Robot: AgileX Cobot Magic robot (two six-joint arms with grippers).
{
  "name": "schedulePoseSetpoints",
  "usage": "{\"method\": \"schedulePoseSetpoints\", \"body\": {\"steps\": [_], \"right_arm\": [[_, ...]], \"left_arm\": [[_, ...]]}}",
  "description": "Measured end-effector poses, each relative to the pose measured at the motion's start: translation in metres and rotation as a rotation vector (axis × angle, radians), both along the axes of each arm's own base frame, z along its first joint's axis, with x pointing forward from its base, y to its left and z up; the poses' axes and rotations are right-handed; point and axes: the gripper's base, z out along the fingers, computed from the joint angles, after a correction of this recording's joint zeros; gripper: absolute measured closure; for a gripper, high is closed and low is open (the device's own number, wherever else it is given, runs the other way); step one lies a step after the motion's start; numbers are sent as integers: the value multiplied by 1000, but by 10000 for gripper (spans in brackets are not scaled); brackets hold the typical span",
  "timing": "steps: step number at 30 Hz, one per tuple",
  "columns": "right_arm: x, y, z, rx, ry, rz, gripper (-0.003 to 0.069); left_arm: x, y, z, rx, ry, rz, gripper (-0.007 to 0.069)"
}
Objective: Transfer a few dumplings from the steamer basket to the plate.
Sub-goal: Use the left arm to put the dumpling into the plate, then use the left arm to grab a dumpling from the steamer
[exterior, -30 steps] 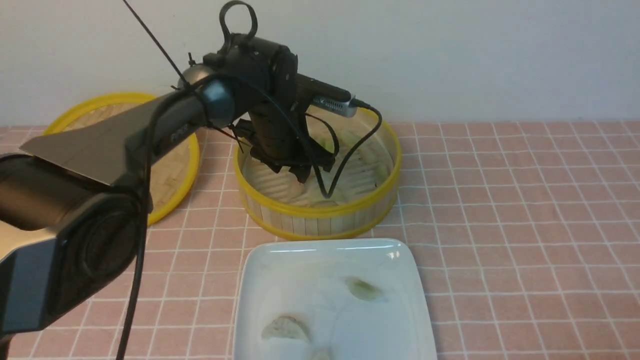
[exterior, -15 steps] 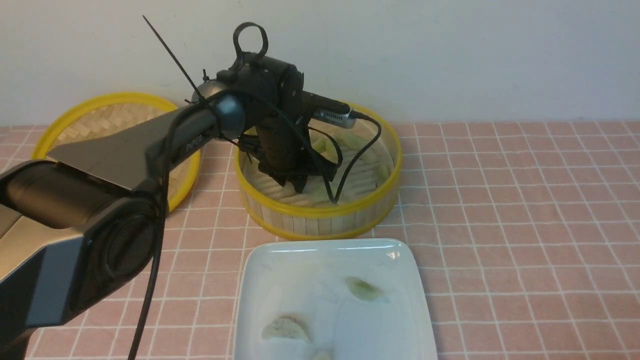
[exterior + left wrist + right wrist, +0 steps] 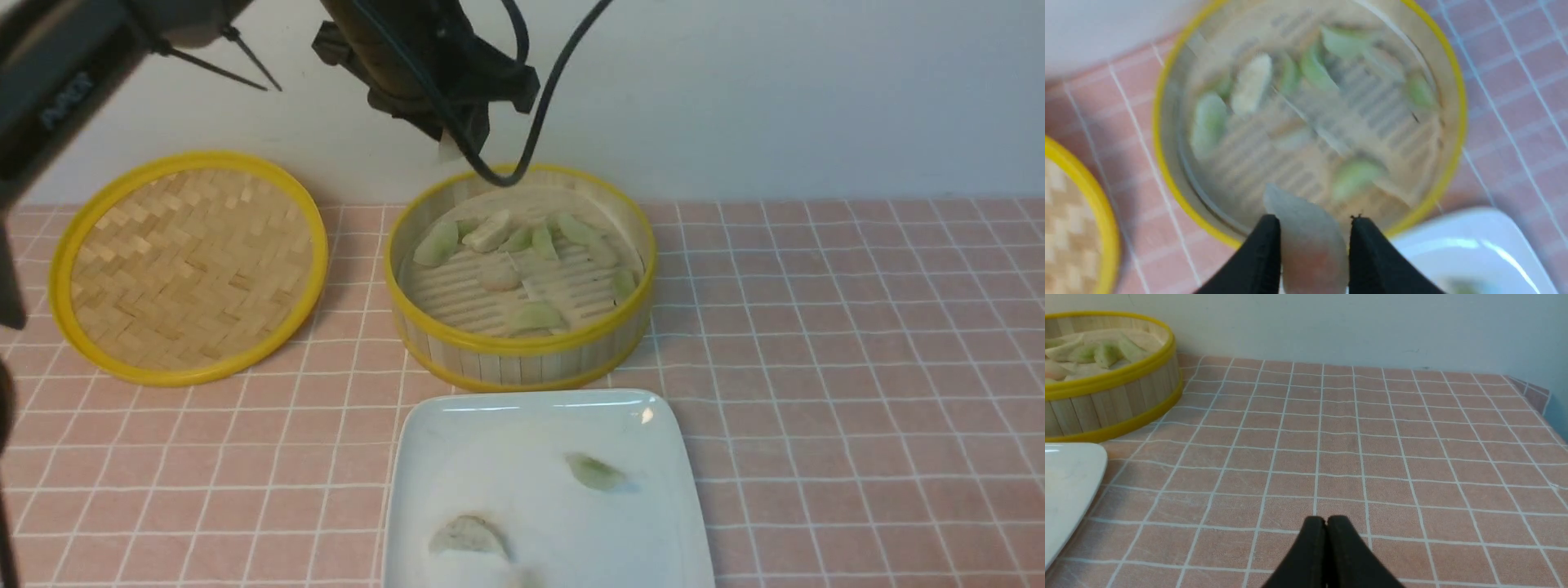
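My left gripper (image 3: 1314,222) is shut on a whitish, faintly pink dumpling (image 3: 1306,232) and holds it high above the steamer basket (image 3: 522,347); in the front view the gripper (image 3: 457,135) hangs above the basket's back rim. Several pale green and whitish dumplings (image 3: 490,231) lie on the basket's slatted floor (image 3: 1274,159). The white plate (image 3: 457,457) lies in front of the basket with a green dumpling (image 3: 596,473) and a greyish one (image 3: 467,536) on it. My right gripper (image 3: 1326,519) is shut and empty, low over the tiles, out of the front view.
The flat woven lid (image 3: 188,261) with a yellow rim lies left of the basket. A white wall stands just behind both. The pink tiled table (image 3: 857,367) stretches to the right of the basket and plate; its right edge shows in the right wrist view (image 3: 1541,400).
My left gripper has risen out of the basket with a dumpling between its fingers, going from the basket floor to well above the rim. The arm has swung up out of the foreground.
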Motion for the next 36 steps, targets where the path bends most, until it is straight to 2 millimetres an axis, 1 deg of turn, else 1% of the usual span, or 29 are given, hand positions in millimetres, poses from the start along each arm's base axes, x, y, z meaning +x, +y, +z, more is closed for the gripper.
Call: {"method": "schedulePoseSetpoints", "body": {"steps": [1,2,3,4,6,8,9,10,11,12,16,18,20,21,22,23,24,26,27,28,29,30,31,32,33,34,35,36], "right_arm": [[0,0,0,0,0,0,673],[0,0,0,0,0,0,673],[0,0,0,0,0,0,673],[0,0,0,0,0,0,673],[0,0,0,0,0,0,673],[0,0,0,0,0,0,673],[0,0,0,0,0,0,673],[0,0,0,0,0,0,673],[0,0,0,0,0,0,673],[0,0,0,0,0,0,673],[0,0,0,0,0,0,673],[0,0,0,0,0,0,673],[0,0,0,0,0,0,673],[0,0,0,0,0,0,673],[0,0,0,0,0,0,673],[0,0,0,0,0,0,673],[0,0,0,0,0,0,673],[0,0,0,0,0,0,673],[0,0,0,0,0,0,673],[0,0,0,0,0,0,673],[0,0,0,0,0,0,673],[0,0,0,0,0,0,673],[0,0,0,0,0,0,673],[0,0,0,0,0,0,673],[0,0,0,0,0,0,673],[0,0,0,0,0,0,673],[0,0,0,0,0,0,673],[0,0,0,0,0,0,673]], "left_arm": [[-10,-3,-6,2,38,-19,431],[-18,-7,-19,14,90,-35,431],[-28,-13,-36,35,155,-60,431],[-32,-15,-42,43,177,-67,431],[-52,-27,-86,110,317,-116,431],[-60,-32,-106,137,368,-133,431],[-63,-37,-122,153,389,-147,432],[-64,-40,-132,161,394,-160,432],[-64,-41,-136,163,397,-161,433],[-62,-44,-148,171,402,-170,433],[-56,-48,-168,185,412,-186,431],[-56,-49,-171,188,417,-188,407],[-56,-49,-172,190,418,-189,347],[-56,-49,-172,191,419,-189,305],[-55,-49,-171,191,420,-189,295],[-54,-50,-167,190,416,-195,226],[-52,-51,-162,190,405,-201,200],[-47,-53,-152,190,368,-215,181],[-41,-54,-142,190,328,-218,184],[-40,-54,-140,189,320,-217,190],[-23,-52,-115,164,214,-187,271],[-11,-50,-100,128,141,-156,334],[-2,-46,-93,106,101,-134,393],[-1,-47,-92,101,91,-133,393],[14,-39,-85,66,41,-96,487],[27,-35,-86,38,18,-70,557],[27,-35,-86,38,18,-70,557],[37,-31,-94,32,24,-62,596]]}}
